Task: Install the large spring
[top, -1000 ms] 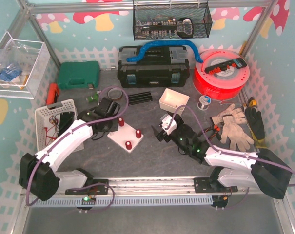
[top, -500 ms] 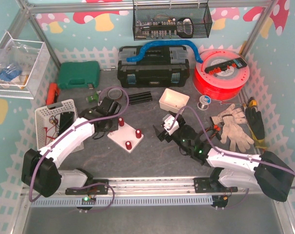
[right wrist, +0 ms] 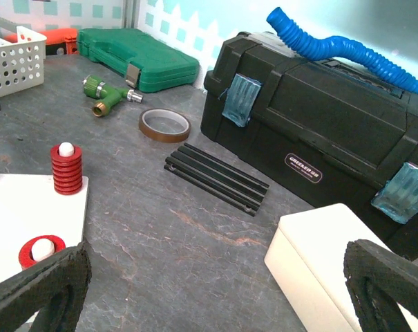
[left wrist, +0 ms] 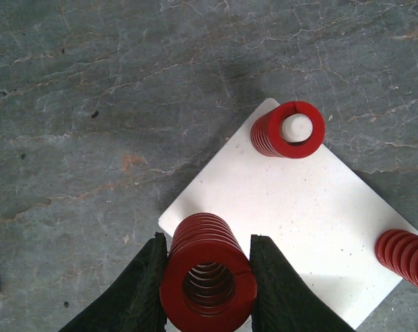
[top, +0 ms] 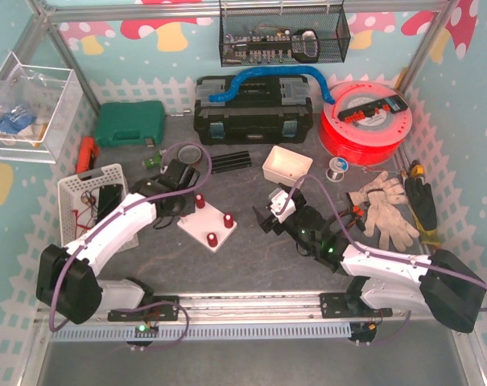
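Top external view, read from the left: a clear box [top: 30, 104] hangs on the side wall. Below it a white basket [top: 88, 193] sits on the table, and a green case [top: 129, 123] lies further back.

Next we meet the left gripper [top: 196, 204], reaching down at the left corner of the white plate [top: 204, 227]. Its two fingers are clamped on the large spring [top: 200, 201]. The left wrist camera shows us that grip closely. The black fingers [left wrist: 148, 290] press both flanks of the red coil, which stands upright with its open end toward the lens, right at a corner of the plate. We cannot tell whether its foot touches the plate. Further along the plate, a small spring [left wrist: 288, 129] sits around a white post. A second small spring [left wrist: 405, 256] shows at the picture's right edge.

Moving right in the overhead view, we pass the black toolbox [top: 253, 112] with a blue hose [top: 267, 78] draped on top. A white box [top: 287, 165] stands in front of it. The right gripper [top: 262, 219] hangs just beside the plate's right side, apart from it. In the right wrist view its fingers [right wrist: 36, 290] are spread wide, open over the grey tabletop.

Furthest right lie a red spool [top: 364, 121] and a pair of gloves [top: 384, 211].
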Controlling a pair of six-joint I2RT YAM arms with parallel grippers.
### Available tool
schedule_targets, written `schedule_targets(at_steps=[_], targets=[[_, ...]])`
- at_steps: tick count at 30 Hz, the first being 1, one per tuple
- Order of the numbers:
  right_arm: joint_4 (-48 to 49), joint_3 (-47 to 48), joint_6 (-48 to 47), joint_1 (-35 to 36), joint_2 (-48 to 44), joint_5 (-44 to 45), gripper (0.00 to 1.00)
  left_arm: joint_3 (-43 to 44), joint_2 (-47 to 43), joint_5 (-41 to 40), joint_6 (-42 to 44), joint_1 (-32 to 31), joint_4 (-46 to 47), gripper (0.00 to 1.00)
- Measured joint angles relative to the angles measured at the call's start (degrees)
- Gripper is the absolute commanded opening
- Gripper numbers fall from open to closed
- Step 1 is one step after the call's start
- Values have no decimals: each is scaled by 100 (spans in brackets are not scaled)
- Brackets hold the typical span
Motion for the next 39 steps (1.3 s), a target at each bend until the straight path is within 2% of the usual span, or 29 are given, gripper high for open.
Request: schedule_targets(at_steps=[28, 32, 39], targets=[[33, -111, -46, -66, -44, -42, 99, 87, 81, -48, -181, 24, -219, 9], [37, -146, -46, -66, -98, -85, 99, 87, 83, -59, -214, 26, -254, 11], [42, -151, -46, -66, -144, -146, 99, 81, 216, -55, -251, 26, -203, 22]])
